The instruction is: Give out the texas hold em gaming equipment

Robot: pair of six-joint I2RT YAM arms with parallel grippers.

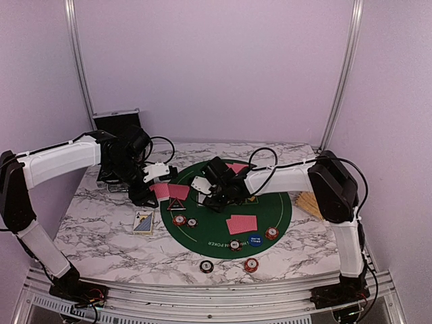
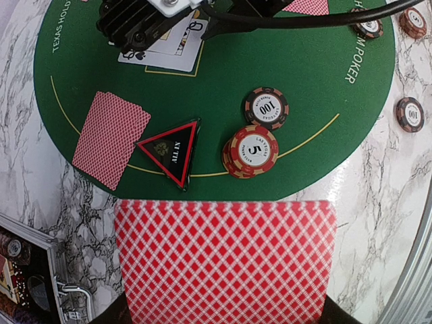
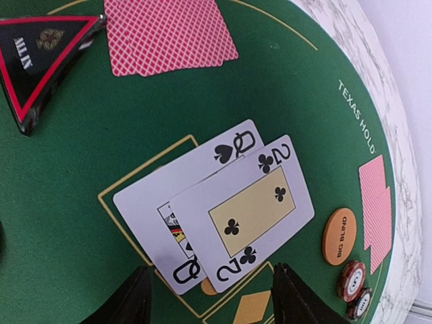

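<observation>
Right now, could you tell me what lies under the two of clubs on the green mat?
The queen of spades lies partly under the two of clubs, face up on the green mat. Its left side shows; the rest is covered.

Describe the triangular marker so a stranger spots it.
On the marble table lies a round green poker mat. Near its left edge, between a red-backed card and round chips, sits the black triangular marker, the only three-cornered, red-bordered piece.
</observation>
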